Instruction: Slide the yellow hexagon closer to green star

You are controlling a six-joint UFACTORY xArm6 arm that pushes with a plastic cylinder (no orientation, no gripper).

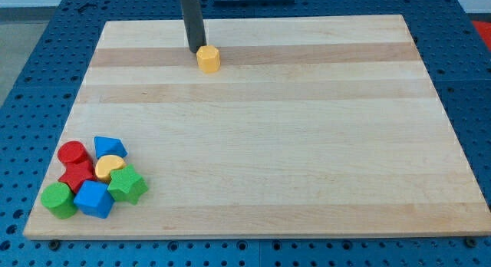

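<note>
The yellow hexagon (208, 59) sits near the view's top, left of centre, on the wooden board (268, 129). My tip (196, 51) is just to the upper left of it, very close or touching. The green star (128, 184) lies far away at the view's bottom left, at the right edge of a cluster of blocks.
The cluster at the bottom left also holds a red cylinder (73, 153), a blue triangle-like block (108, 147), a yellow half-round block (110, 167), a red star-like block (77, 175), a blue block (94, 199) and a green cylinder (58, 200).
</note>
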